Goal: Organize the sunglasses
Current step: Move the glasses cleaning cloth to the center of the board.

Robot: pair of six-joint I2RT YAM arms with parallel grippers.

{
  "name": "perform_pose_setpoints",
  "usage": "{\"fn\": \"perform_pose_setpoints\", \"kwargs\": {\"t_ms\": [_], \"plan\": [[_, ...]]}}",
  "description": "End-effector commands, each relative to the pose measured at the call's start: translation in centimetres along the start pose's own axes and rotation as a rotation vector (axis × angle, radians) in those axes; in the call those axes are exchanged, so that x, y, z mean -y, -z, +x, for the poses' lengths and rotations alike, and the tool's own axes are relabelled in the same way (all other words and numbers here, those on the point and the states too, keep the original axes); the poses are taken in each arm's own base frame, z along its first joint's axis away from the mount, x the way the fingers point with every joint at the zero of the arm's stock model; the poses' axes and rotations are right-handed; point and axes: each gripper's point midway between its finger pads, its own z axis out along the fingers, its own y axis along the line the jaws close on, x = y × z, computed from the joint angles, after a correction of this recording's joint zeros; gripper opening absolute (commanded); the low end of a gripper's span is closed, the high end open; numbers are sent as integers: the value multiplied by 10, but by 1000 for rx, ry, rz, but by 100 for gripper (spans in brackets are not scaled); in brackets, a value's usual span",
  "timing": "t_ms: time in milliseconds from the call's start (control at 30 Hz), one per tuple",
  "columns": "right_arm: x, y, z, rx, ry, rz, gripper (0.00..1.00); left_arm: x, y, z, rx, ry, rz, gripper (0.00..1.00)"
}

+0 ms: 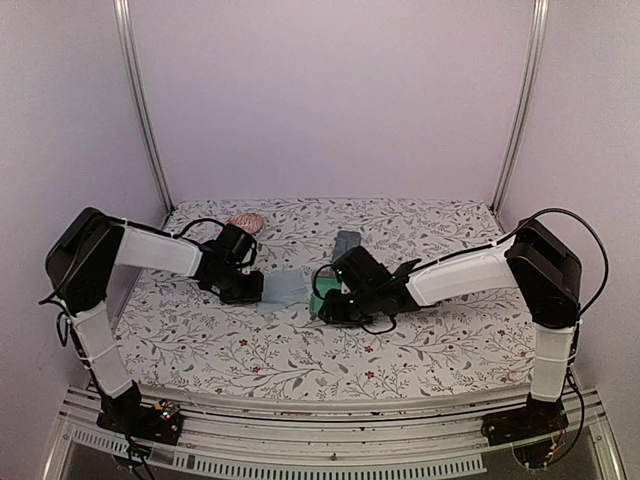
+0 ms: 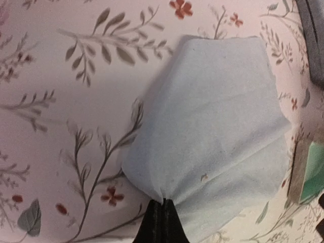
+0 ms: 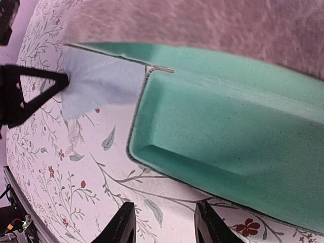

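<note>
No sunglasses show in any view. My left gripper (image 1: 252,285) is shut on the near edge of a light blue cloth (image 2: 212,121), which lies spread on the floral table; the cloth also shows in the top view (image 1: 285,288). My right gripper (image 3: 167,210) is open and empty, its fingertips just short of the front rim of an open case with a green lining (image 3: 243,131). The case's fuzzy grey lid (image 3: 202,25) stands up behind the lining. In the top view the right gripper (image 1: 328,305) sits at the green case (image 1: 320,292), right of the cloth.
A second grey case (image 1: 347,243) lies behind the right gripper. A red-and-white bundle (image 1: 245,220) sits at the back left. The left gripper's fingers (image 3: 35,91) show at the cloth's edge in the right wrist view. The green case's edge (image 2: 314,174) borders the cloth.
</note>
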Motion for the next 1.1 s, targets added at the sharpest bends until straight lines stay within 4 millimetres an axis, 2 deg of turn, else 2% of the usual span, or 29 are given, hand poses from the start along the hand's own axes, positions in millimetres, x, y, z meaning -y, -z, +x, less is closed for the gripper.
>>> {"fn": "perform_pose_setpoints", "kwargs": {"t_ms": [0,233,300,400,500,600,833,1067], "plan": [[-24,21,-6,40,13,-57,41,-24,22,66,-160,28,-52,0],[-45,14,8,16,62,-68,41,-34,53,128,-237,73,-72,0],[-54,10,10,10,87,-63,41,-40,60,141,-250,95,-84,0],[-68,1,16,-2,135,-64,41,-49,72,150,-237,136,-98,0],[-81,-10,22,-10,206,-70,41,-59,82,143,-179,158,-131,17],[-83,-25,25,-23,251,-29,41,-54,87,125,-123,173,-111,34],[-87,-47,40,-72,346,14,36,-44,89,86,-13,167,-41,46],[-87,-63,57,-144,374,8,33,-44,69,76,-35,177,-5,44]]}}
